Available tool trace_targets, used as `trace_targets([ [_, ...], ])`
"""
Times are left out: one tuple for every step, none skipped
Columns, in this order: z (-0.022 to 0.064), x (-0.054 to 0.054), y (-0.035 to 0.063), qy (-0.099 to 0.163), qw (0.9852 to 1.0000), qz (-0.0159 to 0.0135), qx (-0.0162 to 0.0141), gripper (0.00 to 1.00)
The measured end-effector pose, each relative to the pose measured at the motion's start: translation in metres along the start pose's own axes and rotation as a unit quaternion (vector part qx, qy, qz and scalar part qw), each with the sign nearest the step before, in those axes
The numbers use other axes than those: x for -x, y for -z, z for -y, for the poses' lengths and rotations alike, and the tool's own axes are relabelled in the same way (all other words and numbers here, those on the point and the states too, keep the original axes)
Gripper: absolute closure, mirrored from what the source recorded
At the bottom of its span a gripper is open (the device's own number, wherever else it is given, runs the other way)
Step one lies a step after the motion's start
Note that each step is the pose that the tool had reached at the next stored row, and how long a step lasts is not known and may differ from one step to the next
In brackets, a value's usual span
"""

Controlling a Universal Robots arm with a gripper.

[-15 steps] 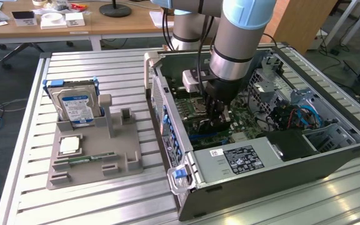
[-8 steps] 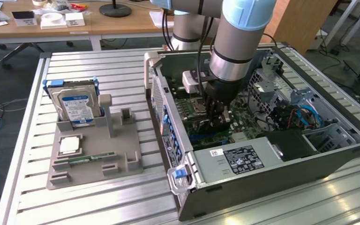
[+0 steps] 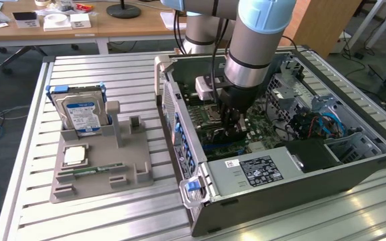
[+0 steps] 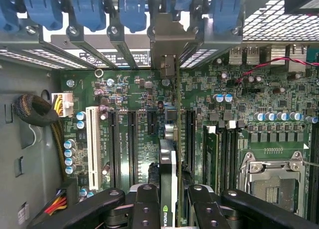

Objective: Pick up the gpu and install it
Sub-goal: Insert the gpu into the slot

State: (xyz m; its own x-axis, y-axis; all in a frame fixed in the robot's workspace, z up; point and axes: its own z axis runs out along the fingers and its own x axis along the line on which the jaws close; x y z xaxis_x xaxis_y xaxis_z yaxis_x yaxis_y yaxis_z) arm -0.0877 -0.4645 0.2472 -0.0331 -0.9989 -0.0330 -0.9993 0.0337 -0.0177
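My gripper (image 3: 230, 128) reaches down inside the open computer case (image 3: 293, 193), over the green motherboard (image 4: 134, 89). It is shut on the gpu (image 4: 171, 154), a thin dark card seen edge-on between the two black fingers (image 4: 146, 206). The card runs lengthwise between the long black expansion slots (image 4: 132, 144). Its silvery end bracket (image 4: 172, 37) sits at the case's rear slot openings, between the blue latches (image 4: 132, 10). In the exterior view the gpu (image 3: 221, 136) shows as a dark shape under the gripper, low against the board.
A grey holder (image 3: 99, 165) on the slatted table carries a silver hard drive (image 3: 82, 114), a square chip (image 3: 74, 155) and a narrow green memory stick (image 3: 96, 169). Inside the case are the power supply (image 3: 263, 170), cable bundles (image 3: 313, 125) and the processor socket (image 4: 271, 181).
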Motion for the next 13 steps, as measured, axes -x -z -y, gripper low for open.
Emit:
trace_targets([
  [0.0000, 0.0000, 0.0000, 0.000, 1.0000, 0.0002, 0.0000, 0.73],
  [0.0000, 0.0001, -0.0001, 0.000, 1.0000, 0.0004, 0.0000, 0.73],
  [0.0000, 0.0001, -0.0001, 0.000, 1.0000, 0.0005, 0.0000, 0.73],
  [0.0000, 0.0001, -0.0001, 0.000, 1.0000, 0.0006, 0.0000, 0.73],
  [0.0001, 0.0001, -0.0001, 0.000, 1.0000, 0.0006, 0.0000, 0.73],
  [0.0002, 0.0001, -0.0001, 0.000, 1.0000, 0.0006, 0.0001, 0.73],
  [0.0002, 0.0001, -0.0001, 0.000, 1.0000, 0.0006, 0.0001, 0.73],
  [0.0002, 0.0001, -0.0001, 0.000, 1.0000, 0.0006, 0.0001, 0.73],
  [0.0004, 0.0001, -0.0001, 0.000, 1.0000, 0.0006, 0.0001, 0.73],
  [0.0006, 0.0001, -0.0003, 0.000, 1.0000, 0.0006, 0.0001, 0.73],
  [0.0008, 0.0001, -0.0004, 0.000, 1.0000, 0.0006, 0.0001, 0.73],
  [0.0008, 0.0001, -0.0006, 0.000, 1.0000, 0.0006, 0.0000, 0.73],
  [0.0008, 0.0001, -0.0011, 0.000, 1.0000, 0.0006, 0.0000, 0.73],
])
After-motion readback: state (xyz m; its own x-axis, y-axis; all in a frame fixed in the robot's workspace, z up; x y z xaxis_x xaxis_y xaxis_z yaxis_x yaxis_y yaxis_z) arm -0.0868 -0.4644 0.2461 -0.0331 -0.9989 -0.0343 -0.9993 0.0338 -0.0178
